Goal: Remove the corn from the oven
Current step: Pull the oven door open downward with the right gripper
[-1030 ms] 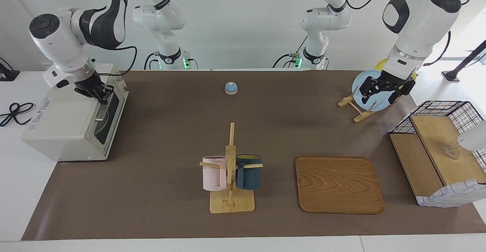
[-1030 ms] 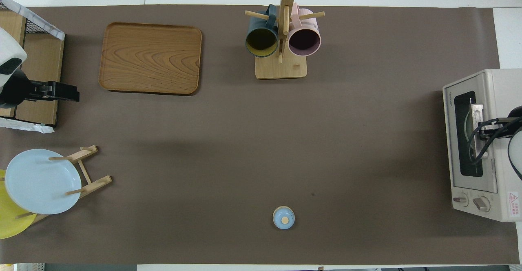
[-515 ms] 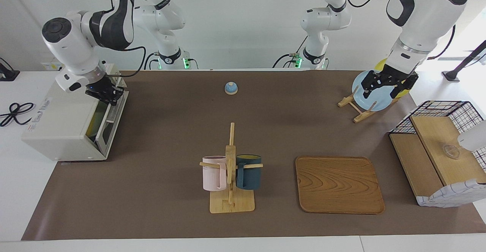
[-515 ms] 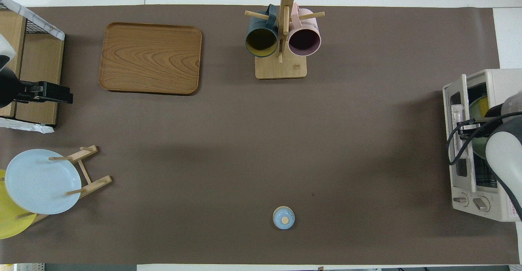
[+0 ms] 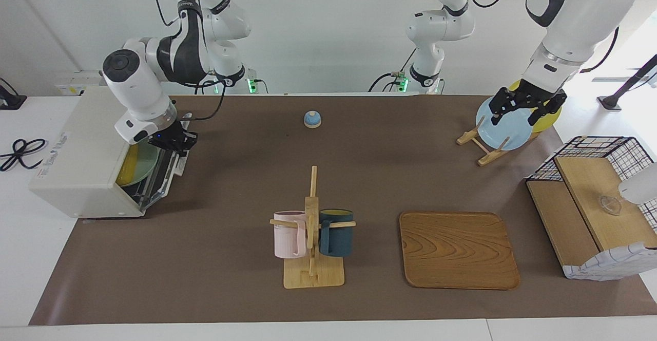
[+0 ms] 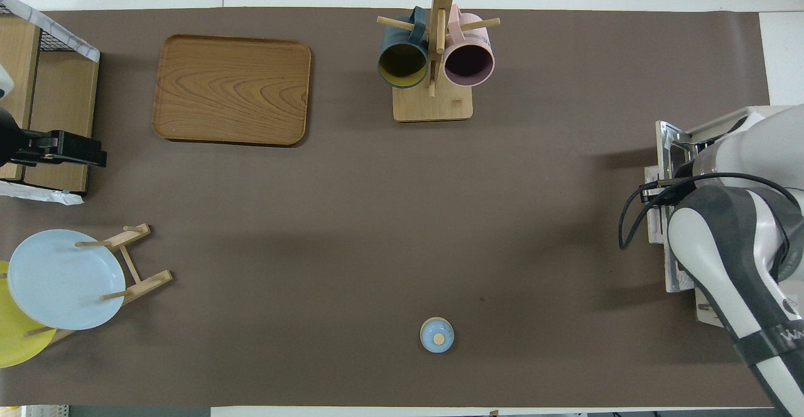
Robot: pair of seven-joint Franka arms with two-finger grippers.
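The cream-white oven (image 5: 82, 161) stands at the right arm's end of the table, its glass door (image 5: 167, 169) swung down and well open. My right gripper (image 5: 174, 142) is shut on the door's silver bar handle. Inside, the yellow corn (image 5: 129, 165) lies on a pale green plate (image 5: 146, 162). In the overhead view the right arm covers the oven's inside, and only the door's edge (image 6: 667, 147) shows. My left gripper (image 5: 521, 109) is open and empty, raised by the basket shelf.
A mug rack (image 5: 312, 228) with a pink and a dark blue mug stands mid-table, with a wooden tray (image 5: 458, 248) beside it. A blue bell (image 5: 312, 119) sits near the robots. A plate rack with a blue plate (image 5: 500, 128) and a wire-and-wood basket shelf (image 5: 590, 197) stand at the left arm's end.
My right gripper has pulled the oven door from shut to well open, uncovering the corn and plate. My left gripper has risen a little by the basket shelf.
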